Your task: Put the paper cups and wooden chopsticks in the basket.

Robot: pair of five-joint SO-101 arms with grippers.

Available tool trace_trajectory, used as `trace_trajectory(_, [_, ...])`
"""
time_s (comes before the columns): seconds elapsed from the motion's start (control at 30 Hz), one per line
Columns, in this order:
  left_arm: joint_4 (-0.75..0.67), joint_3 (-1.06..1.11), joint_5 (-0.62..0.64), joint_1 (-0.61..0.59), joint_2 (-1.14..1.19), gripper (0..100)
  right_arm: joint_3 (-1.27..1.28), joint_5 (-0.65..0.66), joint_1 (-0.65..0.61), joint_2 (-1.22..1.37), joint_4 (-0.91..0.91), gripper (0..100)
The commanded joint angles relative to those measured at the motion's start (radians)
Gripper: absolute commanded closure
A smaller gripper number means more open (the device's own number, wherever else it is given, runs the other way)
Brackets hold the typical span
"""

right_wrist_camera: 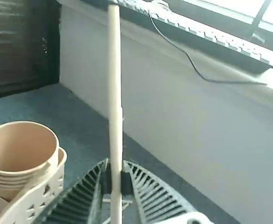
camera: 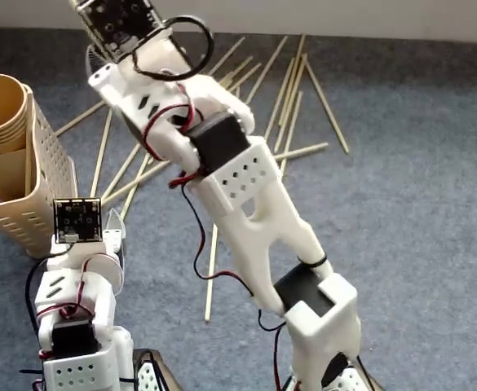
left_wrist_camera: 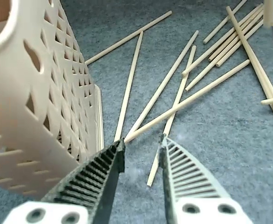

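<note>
Two pale wooden chopsticks [right_wrist_camera: 114, 93] stood upright, clamped in the raised right gripper [right_wrist_camera: 113, 173], right of the basket [right_wrist_camera: 39, 195] holding stacked paper cups [right_wrist_camera: 19, 149]. The left gripper [left_wrist_camera: 142, 145] hung slightly open, apparently empty, over loose chopsticks [left_wrist_camera: 187, 101].

Status: left arm [camera: 79, 301] folded low at lower left of high view, left gripper [left_wrist_camera: 142, 142] pointing more forward than down, jaws slightly parted, nothing between. The right arm [camera: 246, 195] stretches from bottom centre to upper left, right gripper [right_wrist_camera: 113, 168] clamped on 2 upright chopsticks [right_wrist_camera: 114, 70].
</note>
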Motion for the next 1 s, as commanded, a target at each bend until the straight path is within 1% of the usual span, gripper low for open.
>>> trace_trajectory(0.0, [-0.020, 0.001, -0.008, 0.019, -0.002, 85, -0.191, 0.130, -0.147, -0.019, -0.157, 99.4])
trace_trajectory(0.1, [-0.021, 0.013, -0.009, 0.041, -0.002, 85, -0.232, 0.146, -0.193, -0.019, -0.157, 99.4])
trace_trajectory(0.27, [-0.046, 0.030, -0.009, 0.041, -0.002, 85, -0.240, 0.144, -0.289, -0.019, -0.162, 99.4])
trace_trajectory(0.43, [-0.186, 0.114, -0.009, 0.041, -0.002, 85, -0.286, 0.146, -0.467, -0.039, -0.194, 99.4])
trace_trajectory(0.5, [-0.207, 0.124, -0.009, 0.041, -0.002, 85, -0.286, 0.144, -0.524, -0.038, -0.196, 99.4])
trace_trajectory(0.57, [-0.207, 0.127, -0.018, 0.041, -0.002, 85, -0.285, 0.144, -0.547, -0.033, -0.194, 99.4])
trace_trajectory(0.63, [-0.209, 0.134, -0.055, 0.041, -0.002, 85, -0.291, 0.144, -0.544, -0.010, -0.197, 99.4])
trace_trajectory(0.77, [-0.207, 0.136, -0.064, 0.079, -0.002, 85, -0.295, 0.150, -0.529, 0.019, -0.249, 99.4])
trace_trajectory(0.9, [-0.206, 0.136, -0.064, 0.081, -0.002, 85, -0.288, 0.163, -0.410, 0.019, -0.237, 99.4])
trace_trajectory(0.97, [-0.206, 0.136, -0.064, 0.082, -0.002, 85, -0.291, 0.265, -0.298, 0.018, -0.237, 99.4])
